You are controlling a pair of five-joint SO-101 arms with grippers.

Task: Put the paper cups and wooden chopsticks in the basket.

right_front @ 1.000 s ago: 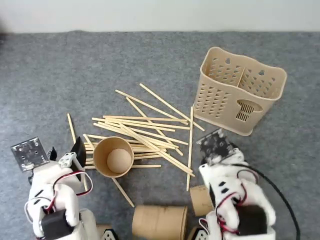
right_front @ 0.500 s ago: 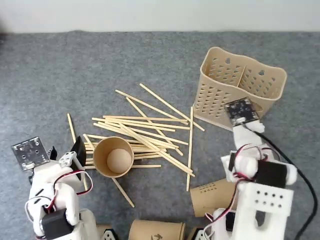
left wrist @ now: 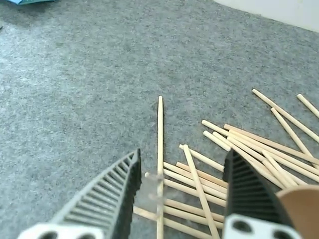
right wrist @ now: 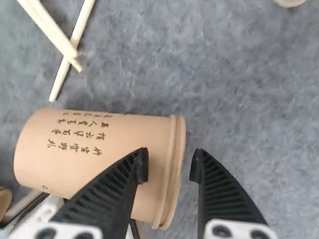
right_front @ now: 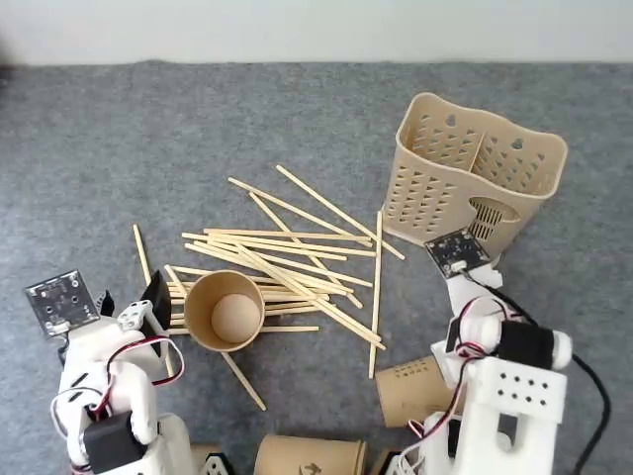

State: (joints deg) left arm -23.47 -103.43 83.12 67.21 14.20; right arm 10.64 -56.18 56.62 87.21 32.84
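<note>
three paper cups are on the grey felt table point(right_front: 109, 148), all outside the basket point(right_front: 473, 183), which stands upright at the far right. the upright cup point(right_front: 224, 312) stands mouth-up at the near edge of the chopsticks point(right_front: 287, 255), a loose heap spread mid-table between it and the basket. the printed cup point(right_front: 415, 391) lies on its side beside the right arm's base; its wall carries several lines of dark printed characters point(right wrist: 79, 134). the third cup point(right_front: 309, 455) lies on its side at the near edge, with a small dark mark on its wall. the right gripper point(right wrist: 167, 167) is parted and grasps nothing, one jaw over the printed cup's wall and the other past its rolled rim. the left gripper point(left wrist: 182, 181) is spread wide and empty, above a single chopstick point(left wrist: 160, 144) lying just beside the heap's ends, near the upright cup.
</note>
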